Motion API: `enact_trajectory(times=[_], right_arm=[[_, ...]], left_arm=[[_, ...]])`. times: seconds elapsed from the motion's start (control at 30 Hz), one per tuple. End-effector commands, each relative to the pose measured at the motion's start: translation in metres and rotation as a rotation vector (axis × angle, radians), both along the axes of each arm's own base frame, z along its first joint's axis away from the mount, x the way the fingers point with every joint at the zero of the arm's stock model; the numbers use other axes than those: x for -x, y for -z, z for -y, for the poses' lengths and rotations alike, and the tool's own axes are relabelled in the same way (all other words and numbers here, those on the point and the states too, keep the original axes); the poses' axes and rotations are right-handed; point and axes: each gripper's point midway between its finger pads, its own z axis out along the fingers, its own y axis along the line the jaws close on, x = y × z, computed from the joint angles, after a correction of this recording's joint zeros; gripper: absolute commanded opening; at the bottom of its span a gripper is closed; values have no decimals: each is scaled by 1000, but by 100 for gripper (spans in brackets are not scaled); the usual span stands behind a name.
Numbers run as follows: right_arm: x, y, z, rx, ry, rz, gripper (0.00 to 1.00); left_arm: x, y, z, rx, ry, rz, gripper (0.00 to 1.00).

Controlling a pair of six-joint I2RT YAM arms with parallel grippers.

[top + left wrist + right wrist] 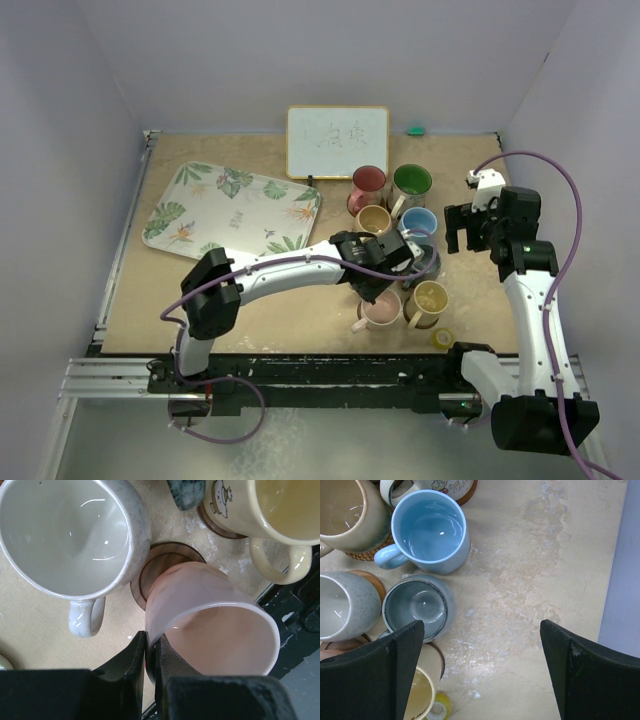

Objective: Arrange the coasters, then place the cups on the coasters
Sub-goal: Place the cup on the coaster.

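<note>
Right gripper point(481, 635) spread wide over the worktop point(535, 565), next to a cluster of mugs.
A blue mug point(429, 530) stands upright, its handle pointing left in the frame. Just below it sits a dark grey mug point(417, 605), also upright and empty. Left of the blue mug a tan mug point(342, 512) rests on a woven coaster point(367, 555). Well below the blue mug, at the frame's bottom edge, lies a yellow tape roll point(440, 710).

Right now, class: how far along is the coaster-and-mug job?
Looks nearly done: the yellow mug sits on a brown coaster, the tan mug on a woven coaster. In hand: the left gripper pinches the pink mug, tilted over a ringed coaster. Left: seat it and release. The right gripper hangs open.
</note>
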Motion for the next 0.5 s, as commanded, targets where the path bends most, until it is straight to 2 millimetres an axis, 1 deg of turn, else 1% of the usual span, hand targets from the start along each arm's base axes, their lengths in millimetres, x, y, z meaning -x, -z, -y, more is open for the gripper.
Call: enact_trajectory(times=[0.0,0.47], right_arm=[[-3,-6,-3,-22,-11,29,100],[-2,-6,-6,-31,-22,28,100]], left_arm=[[-14,-33,23,113,-21,65,3],[-23,-24,23,94,-29,64,3]])
